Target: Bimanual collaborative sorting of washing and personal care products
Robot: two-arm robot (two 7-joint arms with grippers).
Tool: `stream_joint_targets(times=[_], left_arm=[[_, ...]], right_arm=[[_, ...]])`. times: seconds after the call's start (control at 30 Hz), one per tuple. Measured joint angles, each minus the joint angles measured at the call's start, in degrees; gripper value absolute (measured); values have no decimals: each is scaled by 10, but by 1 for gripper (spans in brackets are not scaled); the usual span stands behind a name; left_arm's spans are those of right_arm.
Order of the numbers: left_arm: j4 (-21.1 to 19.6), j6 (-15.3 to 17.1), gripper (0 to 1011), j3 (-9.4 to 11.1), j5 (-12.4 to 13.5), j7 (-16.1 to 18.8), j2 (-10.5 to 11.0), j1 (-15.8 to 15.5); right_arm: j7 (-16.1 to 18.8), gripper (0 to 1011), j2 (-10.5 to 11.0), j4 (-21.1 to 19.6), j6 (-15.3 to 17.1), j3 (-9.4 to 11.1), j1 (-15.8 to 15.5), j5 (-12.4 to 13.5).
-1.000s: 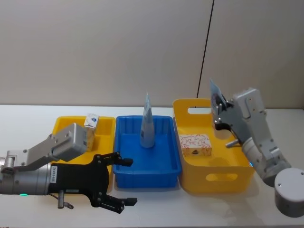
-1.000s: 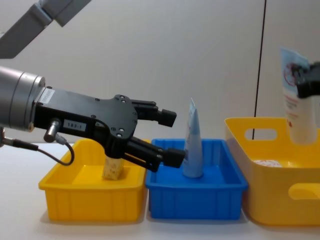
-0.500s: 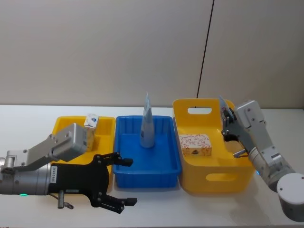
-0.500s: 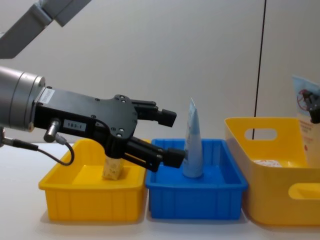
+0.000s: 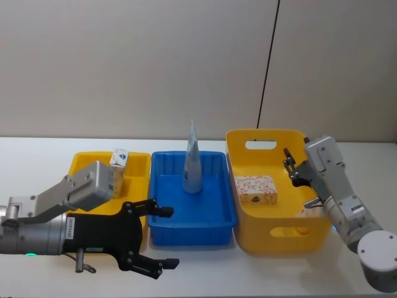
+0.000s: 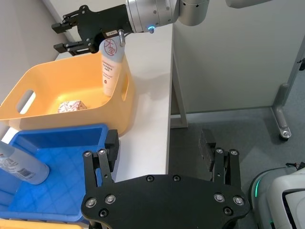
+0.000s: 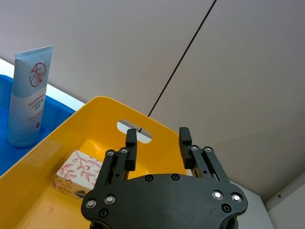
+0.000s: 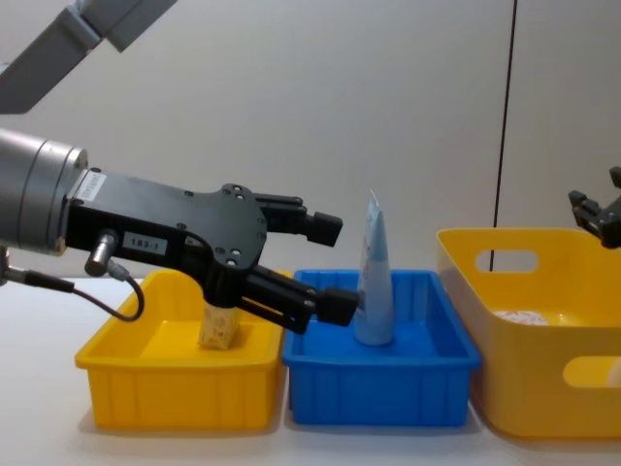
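Note:
A tall pale-blue pouch [image 5: 192, 162] [image 8: 375, 282] stands upright in the blue bin [image 5: 192, 234]. One floral carton [image 5: 255, 190] [image 7: 78, 174] lies in the right yellow bin [image 5: 267, 245]. Another carton [image 5: 119, 158] [image 8: 219, 326] leans in the left yellow bin [image 5: 82, 164]. A second pale pouch with a red mark [image 6: 110, 67] stands inside the right bin against its wall. My right gripper [image 5: 289, 166] [image 7: 158, 135] hovers open over that bin, holding nothing. My left gripper [image 5: 169, 238] [image 8: 338, 267] is open in front of the blue bin, near the table's front edge.
The three bins stand side by side on a white table [image 5: 37, 155]. A black cable [image 5: 267, 68] runs down the wall behind the right bin. Bare table lies to the far left and along the front edge.
My right gripper came down with the red-marked pouch into the right yellow bin and let go of it. The left arm has not moved.

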Motion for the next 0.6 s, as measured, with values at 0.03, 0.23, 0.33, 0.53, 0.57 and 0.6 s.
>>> stream_joint_targets(times=[0.03, 0.23, 0.33, 0.53, 0.57, 0.6], left_arm=[[0, 0, 1002, 0, 0, 0, 0, 0], [0, 0, 1001, 0, 0, 0, 0, 0], [0, 0, 1002, 0, 0, 0, 0, 0], [0, 0, 1001, 0, 0, 0, 0, 0], [0, 0, 1002, 0, 0, 0, 0, 0], [0, 0, 1002, 0, 0, 0, 0, 0]], right_arm=[[-1, 482, -1, 2, -3, 0, 0, -1], [-3, 684, -8, 5, -14, 2, 1, -1], [-5, 786, -12, 5, -20, 4, 1, -1], [-6, 957, -23, 0, -33, 11, 4, 8], [-6, 989, -26, -3, -36, 14, 5, 12], [-6, 989, -26, -3, -36, 14, 5, 12]])
